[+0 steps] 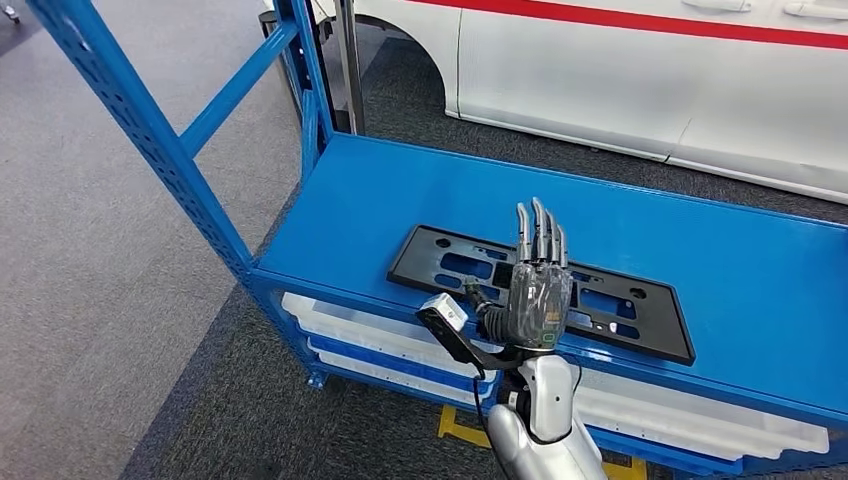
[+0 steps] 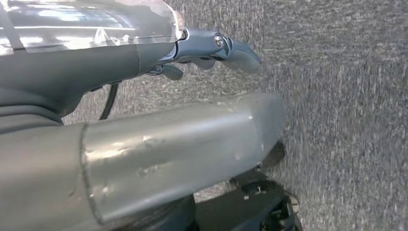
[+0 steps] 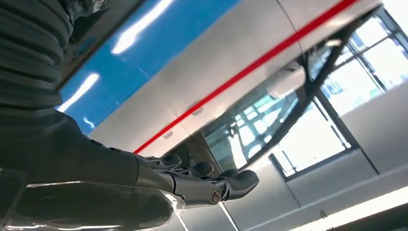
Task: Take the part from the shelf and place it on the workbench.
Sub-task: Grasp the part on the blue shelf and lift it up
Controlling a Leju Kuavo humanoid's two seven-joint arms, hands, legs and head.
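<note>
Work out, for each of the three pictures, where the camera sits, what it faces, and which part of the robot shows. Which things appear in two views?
Head view: high on the body, looking down at the blue shelf, black part and raised right robot hand.
Left wrist view: behind the left robot hand, facing grey floor.
Right wrist view: behind the right robot hand, facing up at the white vehicle.
Shared by head and right wrist views: shelf, vehicle.

Right arm (image 1: 540, 420): silver forearm rising from the near edge of the head view, slightly right of centre, wrist straight. Right hand (image 1: 538, 290): raised, back of the palm toward the camera, fingers (image 1: 541, 232) extended side by side and pointing far, holding nothing. Left hand (image 2: 144, 120): seen from its wrist camera, thumb (image 2: 183, 144) thick and straight, darker fingers (image 2: 226, 48) extended above it, nothing between them.
</note>
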